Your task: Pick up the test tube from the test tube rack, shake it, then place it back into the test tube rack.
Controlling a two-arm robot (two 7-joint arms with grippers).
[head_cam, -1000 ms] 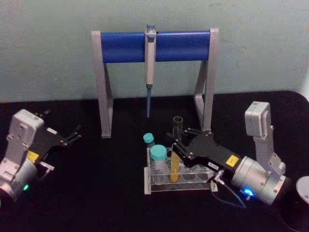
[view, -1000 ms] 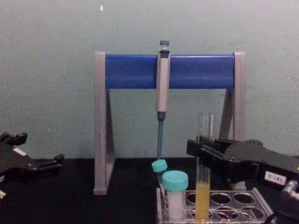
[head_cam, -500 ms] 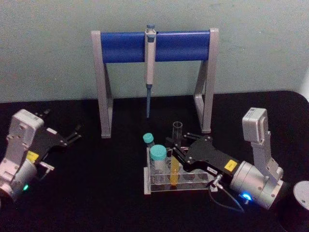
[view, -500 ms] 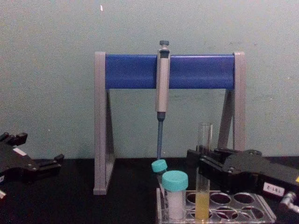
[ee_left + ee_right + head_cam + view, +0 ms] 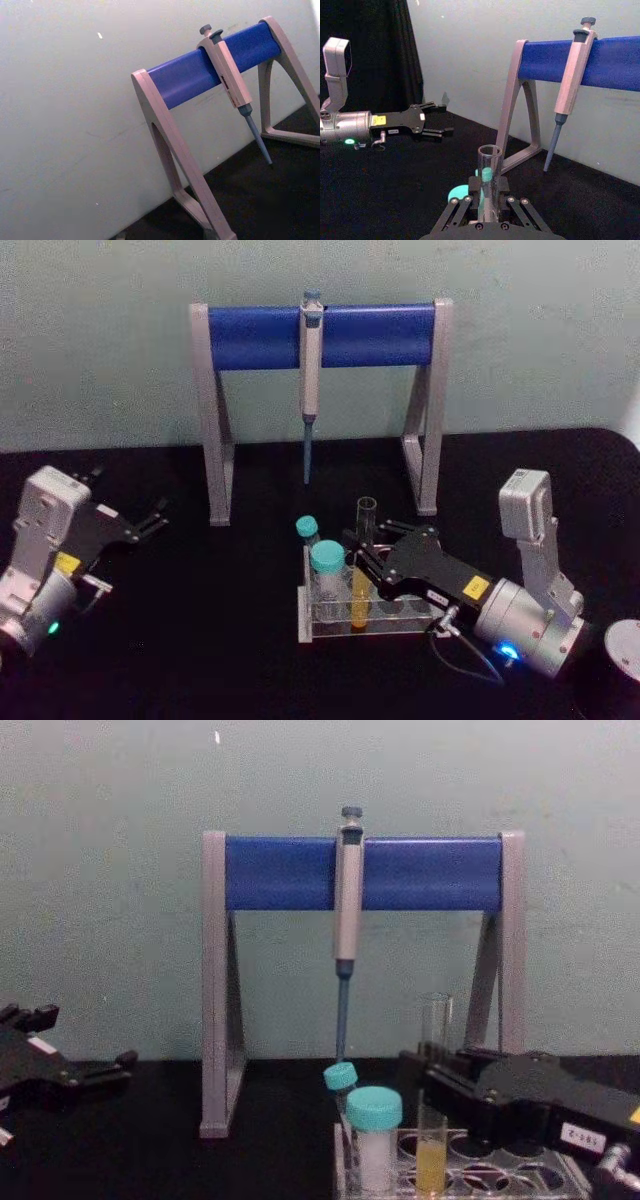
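The test tube [image 5: 366, 530], clear glass with yellow liquid in its lower part, stands upright in a front hole of the low clear test tube rack [image 5: 304, 612]. My right gripper [image 5: 366, 560] reaches in from the right and is shut on the tube's middle, just above the rack. From the chest the tube [image 5: 435, 1025] rises above the black gripper [image 5: 432, 1072], with its yellow end down in the rack [image 5: 500, 1182]. In the right wrist view the tube [image 5: 490, 165] sits between my fingers. My left gripper [image 5: 150, 520] is parked open at the far left of the table.
A grey-legged stand with a blue crossbar [image 5: 320, 335] holds a pipette [image 5: 310, 380] behind the rack. Two teal-capped vials [image 5: 327, 560] sit in the rack's left end, close beside the tube. The round white part at the table's right edge belongs to my right arm.
My right gripper has come down with the test tube, sinking its yellow end deeper into the rack hole. The left arm has stayed still.
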